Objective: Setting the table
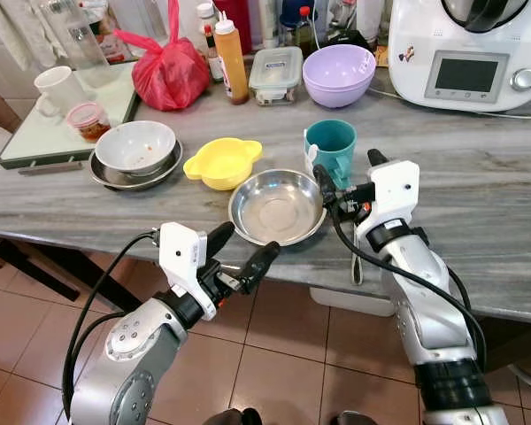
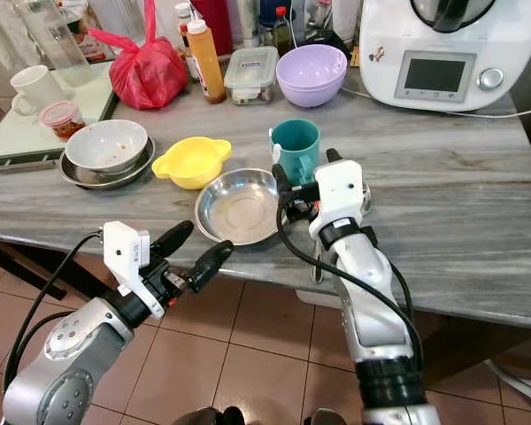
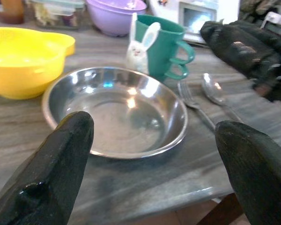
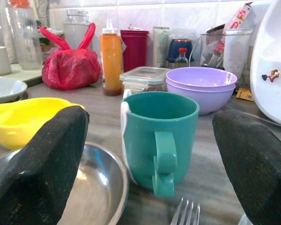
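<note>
Worktop (image 1: 478, 168): grey, streaked stone; carries everything listed below.
Steel bowl (image 1: 276, 208): near the front edge, empty, directly ahead of my left jaws.
Mug (image 1: 330, 149): teal, upright, just behind the steel bowl, handle facing my right jaws.
Fork (image 3: 193, 102) and spoon (image 3: 214, 92): lying side by side, just right of the steel bowl.
Yellow bowl (image 1: 222, 162): left of the mug, close to the steel bowl.
Left jaws (image 1: 242, 253): spread wide, holding nothing, hanging in front of the worktop edge, apart from the steel bowl.
Right jaws (image 1: 347, 177): spread wide, holding nothing, low over the cutlery, with the mug framed between my two fingers in the right wrist view.
Purple bowl (image 1: 339, 74): at the back.
</note>
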You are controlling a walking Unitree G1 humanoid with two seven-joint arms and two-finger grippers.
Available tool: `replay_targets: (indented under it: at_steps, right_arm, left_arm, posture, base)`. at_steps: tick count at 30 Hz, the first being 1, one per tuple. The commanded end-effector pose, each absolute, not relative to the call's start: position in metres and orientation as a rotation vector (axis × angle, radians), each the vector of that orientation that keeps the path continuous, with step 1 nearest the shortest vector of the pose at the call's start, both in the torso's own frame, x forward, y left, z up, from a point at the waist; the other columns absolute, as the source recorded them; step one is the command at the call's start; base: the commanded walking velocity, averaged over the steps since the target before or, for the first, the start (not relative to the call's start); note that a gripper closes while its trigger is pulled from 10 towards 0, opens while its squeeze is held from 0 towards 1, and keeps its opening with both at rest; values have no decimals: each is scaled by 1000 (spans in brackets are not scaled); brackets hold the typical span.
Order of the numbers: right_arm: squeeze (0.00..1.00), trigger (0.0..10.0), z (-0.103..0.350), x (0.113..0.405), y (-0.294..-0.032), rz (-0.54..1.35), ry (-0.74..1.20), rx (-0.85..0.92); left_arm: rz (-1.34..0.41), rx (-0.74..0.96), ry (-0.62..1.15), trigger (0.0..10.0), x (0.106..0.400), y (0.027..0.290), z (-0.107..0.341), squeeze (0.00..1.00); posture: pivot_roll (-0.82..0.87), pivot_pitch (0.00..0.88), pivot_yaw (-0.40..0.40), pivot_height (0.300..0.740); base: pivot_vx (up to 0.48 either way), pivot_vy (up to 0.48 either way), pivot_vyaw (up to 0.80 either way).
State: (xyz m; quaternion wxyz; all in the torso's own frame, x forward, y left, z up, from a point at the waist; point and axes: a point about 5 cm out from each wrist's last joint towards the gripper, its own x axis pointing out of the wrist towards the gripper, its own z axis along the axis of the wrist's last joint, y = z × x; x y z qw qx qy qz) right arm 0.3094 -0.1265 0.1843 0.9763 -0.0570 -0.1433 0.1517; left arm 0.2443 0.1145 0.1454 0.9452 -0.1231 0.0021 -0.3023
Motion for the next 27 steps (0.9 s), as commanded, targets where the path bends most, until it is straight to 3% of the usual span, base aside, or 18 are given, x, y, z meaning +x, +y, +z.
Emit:
replay_targets:
  at_steps: [1, 6, 15, 17, 18, 22, 27]
  right_arm:
    - [1000, 10000, 184, 304, -121, 328, -285, -110]
    - [1000, 10000, 177, 296, -126, 316, -255, -111]
    - [1000, 10000, 171, 290, -133, 267, -225, -147]
    - [945, 10000, 171, 291, -133, 262, -221, -143]
    - [39, 10000, 171, 291, -134, 264, -219, -146]
    - [0, 10000, 170, 290, -133, 261, -212, -166]
    - [0, 10000, 171, 286, -133, 265, -227, -180]
  left_arm:
    - [-578, -236, 3, 10000, 245, 120, 143, 0]
    - [-558, -226, 13, 10000, 245, 122, 138, 0]
    - [-354, -143, -5, 10000, 257, 134, 135, 0]
    - [-351, -150, -6, 10000, 259, 134, 135, 0]
    - [-318, -132, -13, 10000, 262, 137, 136, 0]
    - [-270, -108, -21, 10000, 264, 141, 135, 0]
    - [-249, -100, -34, 10000, 263, 139, 136, 0]
  posture:
    - [-93, 104, 143, 740]
    - [-93, 102, 146, 740]
    - [-96, 88, 159, 740]
    - [-98, 86, 161, 740]
    - [-98, 86, 163, 740]
    - [-100, 86, 162, 740]
    - [-100, 92, 162, 740]
  base:
    - [0, 0, 0]
    - [0, 0, 0]
    - [0, 0, 0]
    - [0, 0, 0]
    - [0, 0, 0]
    - [0, 0, 0]
    - [0, 0, 800]
